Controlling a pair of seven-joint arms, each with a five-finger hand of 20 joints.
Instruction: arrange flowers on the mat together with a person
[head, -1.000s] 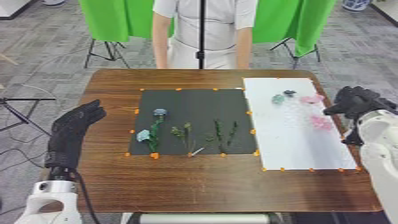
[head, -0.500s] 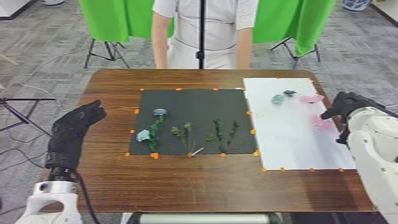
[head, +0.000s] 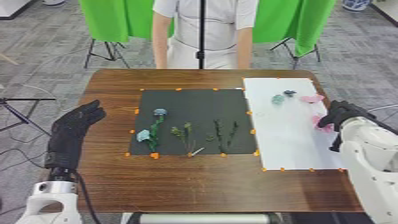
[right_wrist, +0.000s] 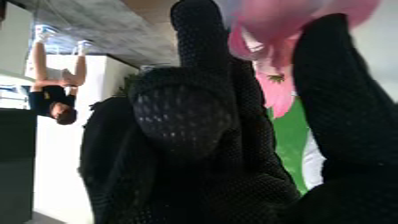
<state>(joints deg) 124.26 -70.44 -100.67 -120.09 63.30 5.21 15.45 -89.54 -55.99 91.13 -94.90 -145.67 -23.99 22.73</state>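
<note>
Flowers (head: 160, 112), blue and pale blue, on leafy stems: head view, left part of the dark mat (head: 191, 107) on the desk (head: 195, 187). Beside them, green sprigs (head: 219, 134), set roughly upright in a spaced row, presumably as stalks awaiting blooms. Orange tabs (head: 155, 156) along the edges, likely to keep the mat from sliding. White sheet (head: 289, 145), adjoining: loose blooms, namely one pale green (head: 278, 99), one dark blue and two pink, the far pink flower (head: 311, 99) and the near pink flower (head: 320, 123); apparently the supply, kept apart for easy picking. Right robot hand (head: 345, 113): over the sheet's outer edge, at the near pink flower. Left robot hand (head: 76, 120): released, beside the mat, probably out of the working arm's way. Right wrist view: pink petals (right_wrist: 271, 22) pinched between thumb and curled fingers; probably held lightly, thin petals creasing easily.
</note>
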